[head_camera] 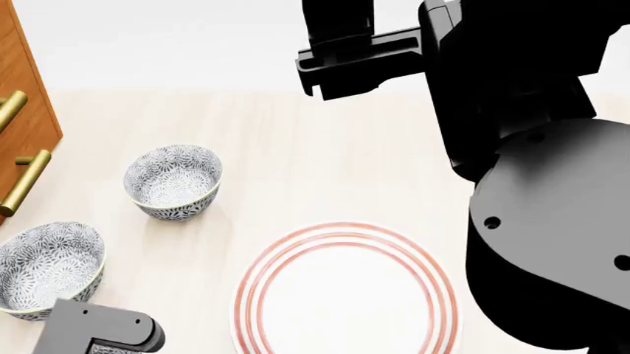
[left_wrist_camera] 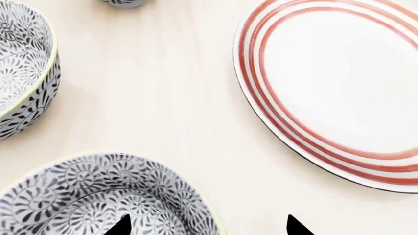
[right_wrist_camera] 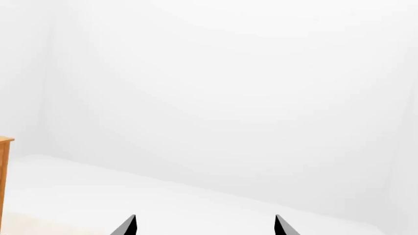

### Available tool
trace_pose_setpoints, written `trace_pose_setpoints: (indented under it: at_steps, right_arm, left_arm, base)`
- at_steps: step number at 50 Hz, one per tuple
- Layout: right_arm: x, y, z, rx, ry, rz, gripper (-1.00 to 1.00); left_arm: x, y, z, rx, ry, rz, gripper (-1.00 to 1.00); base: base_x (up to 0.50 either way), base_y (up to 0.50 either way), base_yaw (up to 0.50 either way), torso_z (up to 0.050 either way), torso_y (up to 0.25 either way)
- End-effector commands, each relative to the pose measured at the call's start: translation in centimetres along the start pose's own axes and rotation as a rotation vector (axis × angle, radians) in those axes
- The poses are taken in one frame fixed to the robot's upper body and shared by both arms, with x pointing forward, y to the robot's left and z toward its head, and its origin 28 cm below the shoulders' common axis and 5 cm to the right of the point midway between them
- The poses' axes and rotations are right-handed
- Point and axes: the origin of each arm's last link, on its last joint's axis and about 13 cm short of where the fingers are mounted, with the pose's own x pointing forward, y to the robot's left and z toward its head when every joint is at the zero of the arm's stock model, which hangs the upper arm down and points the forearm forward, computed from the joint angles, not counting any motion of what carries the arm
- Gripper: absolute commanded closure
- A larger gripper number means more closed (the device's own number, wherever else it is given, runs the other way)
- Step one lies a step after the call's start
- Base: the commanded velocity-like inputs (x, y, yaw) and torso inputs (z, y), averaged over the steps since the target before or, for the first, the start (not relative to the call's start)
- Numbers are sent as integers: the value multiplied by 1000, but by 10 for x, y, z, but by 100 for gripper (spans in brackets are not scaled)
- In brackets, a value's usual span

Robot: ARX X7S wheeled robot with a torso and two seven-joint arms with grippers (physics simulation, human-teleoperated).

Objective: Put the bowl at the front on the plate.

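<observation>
Black left jaws: two pointed fingertips [left_wrist_camera: 121, 226] set wide apart and holding nothing; one tip is over the bowl's inside, the other over bare tabletop.
Black right jaws: fingertips [right_wrist_camera: 128, 226] also spread wide and empty, raised well above the tabletop and facing a plain white wall.
Bowl [left_wrist_camera: 107, 193]: directly under the left jaws in the left wrist view, standing upright on the tabletop. It is mostly out of the head view.
Bowl's look: small, round and deep, white with a dense blue-grey floral pattern inside and out, and a thin pale rim.
Plate [left_wrist_camera: 339, 93]: large, round and white with three thin red rings near its rim. It lies flat, near the bowl but apart from it, with bare tabletop between them.
Second bowl [head_camera: 44, 269]: same pattern, on the far side of the task bowl from the robot, apart from it.
Third bowl [head_camera: 172, 181]: same pattern, farther back again.
Tabletop [head_camera: 325, 169]: pale wood.
Cabinet [head_camera: 25, 110]: orange-brown wood with brass handles, at the left edge of the head view.
Right arm [head_camera: 532, 184]: bulky and black, covering the head view's right side.
</observation>
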Motion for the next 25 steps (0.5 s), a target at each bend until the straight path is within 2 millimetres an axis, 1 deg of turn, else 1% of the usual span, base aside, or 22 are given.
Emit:
trace_pose_setpoints:
  at_steps: [1, 25]
  right_arm:
    - [0, 0, 0, -4, -1, 2, -100]
    - [-1, 0, -1, -9, -8, 19, -100]
  left_arm:
    - [0, 0, -2, -7, 24, -3, -100]
    - [5, -1, -16, -3, 72, -9, -100]
  base:
    - [0, 0, 0, 0, 0]
    - [0, 0, 0, 0, 0]
